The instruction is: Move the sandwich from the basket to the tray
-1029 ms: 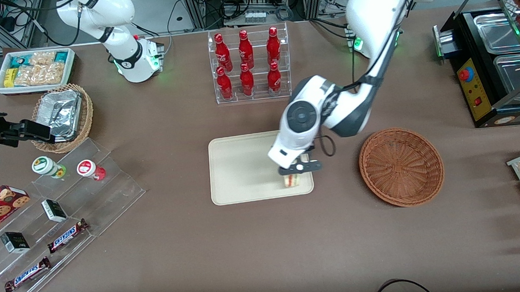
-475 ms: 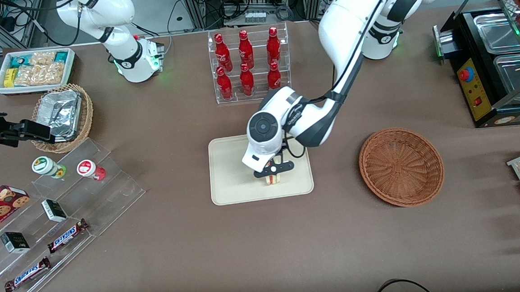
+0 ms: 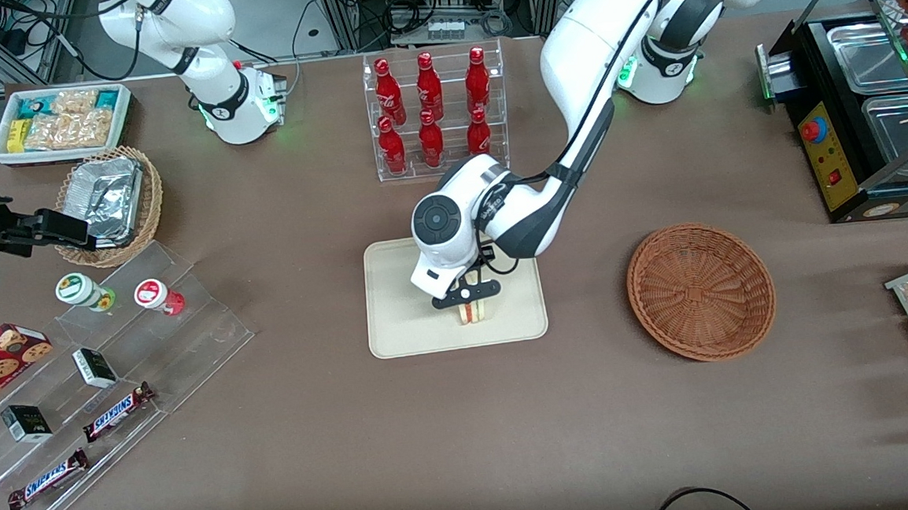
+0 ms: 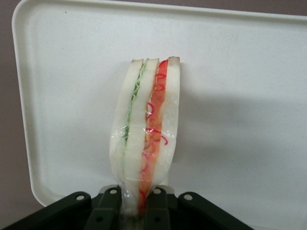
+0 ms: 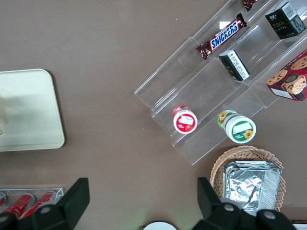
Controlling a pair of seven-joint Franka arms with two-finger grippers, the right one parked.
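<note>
The black two-finger gripper [image 3: 470,298] pinches the pale-bread triangular sandwich [image 4: 145,143] with green and red-orange filling stripes, over the plain cream-beige rectangular tray [image 3: 402,305], near the reddish-brown round woven wicker basket [image 3: 701,291] on the dull brown table [image 3: 464,428].

Brown bench [image 5: 120,57] beneath my parked wrist: cream tray [image 5: 29,110] corner, clear stepped rack [image 5: 211,96] with Snickers bar [image 5: 224,35], wicker basket [image 5: 220,167] holding foil containers [image 5: 252,184].
</note>
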